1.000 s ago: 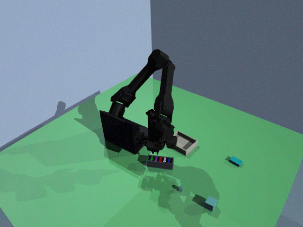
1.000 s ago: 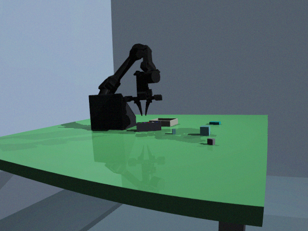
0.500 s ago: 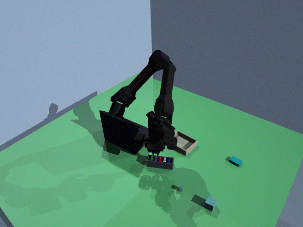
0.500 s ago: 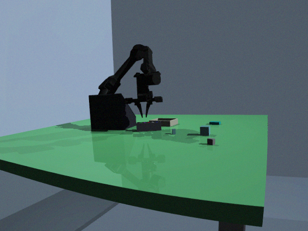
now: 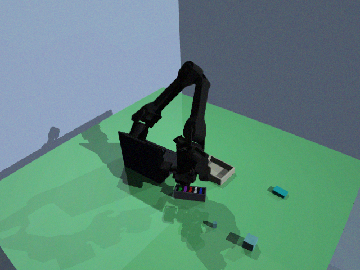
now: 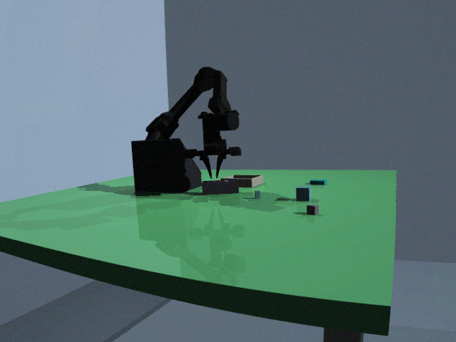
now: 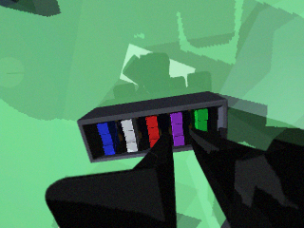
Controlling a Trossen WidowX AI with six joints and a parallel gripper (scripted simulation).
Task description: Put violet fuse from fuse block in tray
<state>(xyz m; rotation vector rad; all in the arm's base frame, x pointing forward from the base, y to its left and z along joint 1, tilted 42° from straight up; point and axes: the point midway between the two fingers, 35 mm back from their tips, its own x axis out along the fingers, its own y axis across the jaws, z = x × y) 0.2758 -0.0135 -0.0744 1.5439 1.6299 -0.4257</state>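
Observation:
The violet fuse [image 5: 185, 189] [image 7: 177, 119] stands in its slot in the dark grey fuse block [image 5: 189, 196] [image 6: 221, 187] [image 7: 152, 105], between the red fuse [image 5: 190, 189] [image 7: 152, 127] and the green fuse [image 5: 180, 189] [image 7: 201, 119]. My gripper [image 6: 214, 178] [image 7: 179, 136] points down just above the block, its fingers a narrow gap apart with nothing between them. In the wrist view the tips appear on either side of the violet fuse. The beige tray [image 5: 227, 177] [image 6: 256, 180] is empty; the arm partly hides it in the top view.
A white fuse [image 7: 128, 135] and a blue fuse [image 7: 106, 138] fill the block's other end. A teal block [image 5: 279, 190] [image 6: 318, 182], a blue-grey cube [image 5: 250, 241] [image 6: 303, 193], a small bluish piece [image 5: 214, 224] [image 6: 257, 194] and a small dark cube [image 6: 312, 209] lie on the table.

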